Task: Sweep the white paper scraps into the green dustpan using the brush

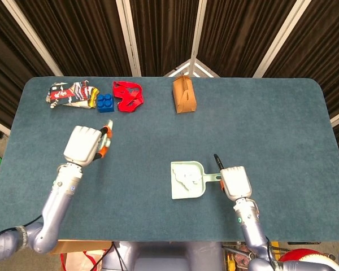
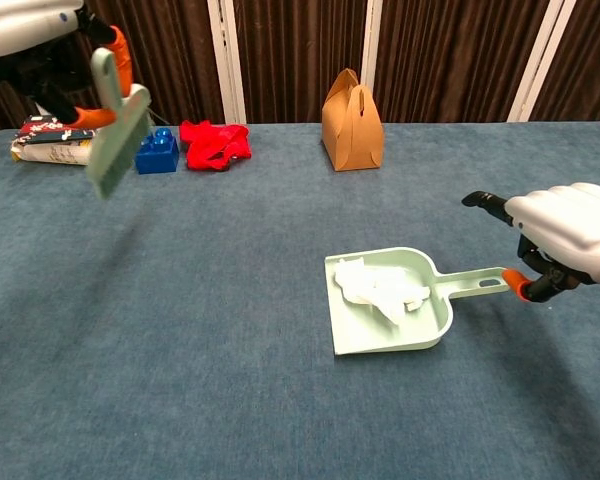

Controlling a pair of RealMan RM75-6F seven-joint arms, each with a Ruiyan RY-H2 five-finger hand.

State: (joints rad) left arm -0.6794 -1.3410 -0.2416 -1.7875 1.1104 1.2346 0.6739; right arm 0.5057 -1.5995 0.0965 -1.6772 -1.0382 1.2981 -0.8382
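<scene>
The pale green dustpan (image 2: 432,322) lies flat on the blue table with white paper scraps (image 2: 380,285) piled inside it; in the head view the dustpan (image 1: 196,192) and scraps (image 1: 183,178) sit right of centre. My right hand (image 2: 570,240) hovers just past the tip of the dustpan's handle (image 2: 475,284), fingers loosely curled, thumb out, gripping nothing. The same hand (image 1: 235,180) shows beside the handle in the head view. My left hand (image 1: 83,144) holds the pale green brush (image 2: 115,125) in the air at the left, far from the dustpan.
Along the far edge stand a brown paper box (image 1: 183,95), a red cloth (image 1: 127,95), a blue brick (image 1: 106,103) and a crumpled printed packet (image 1: 70,94). The brush hangs close in front of the blue brick.
</scene>
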